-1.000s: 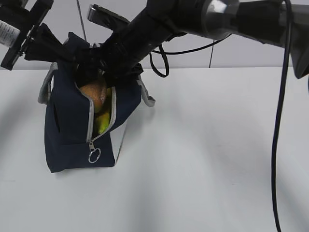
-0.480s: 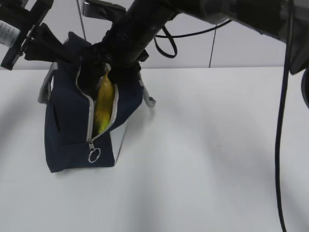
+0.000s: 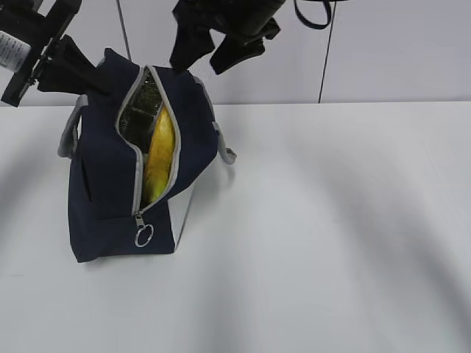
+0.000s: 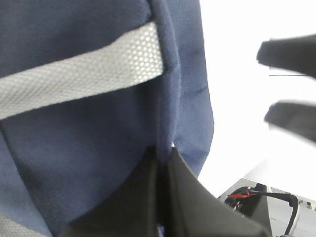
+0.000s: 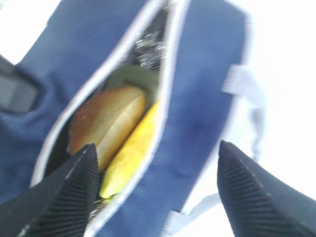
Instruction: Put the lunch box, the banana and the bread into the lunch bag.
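The navy lunch bag (image 3: 103, 191) stands at the table's left with its zipper open. The yellow banana (image 3: 159, 156) shows upright in the opening. In the right wrist view the bread (image 5: 106, 122) lies inside the bag (image 5: 197, 98) beside the banana (image 5: 131, 154), over a pale green surface (image 5: 129, 78) that looks like the lunch box lid. My right gripper (image 3: 210, 53) is open and empty above the bag's mouth, also seen in its wrist view (image 5: 158, 147). My left gripper (image 3: 99, 73) is shut on the bag's top edge fabric (image 4: 163, 158).
The bag's grey strap handle (image 4: 84, 79) runs across the left wrist view, and another handle (image 3: 227, 153) hangs on the bag's right. The zipper ring pull (image 3: 144, 237) hangs low at the front. The white table (image 3: 331, 235) stretches to the right.
My right gripper, which was down in the bag's mouth with the bread, has let go and risen out above the bag. The bread now lies inside. The left gripper has not moved.
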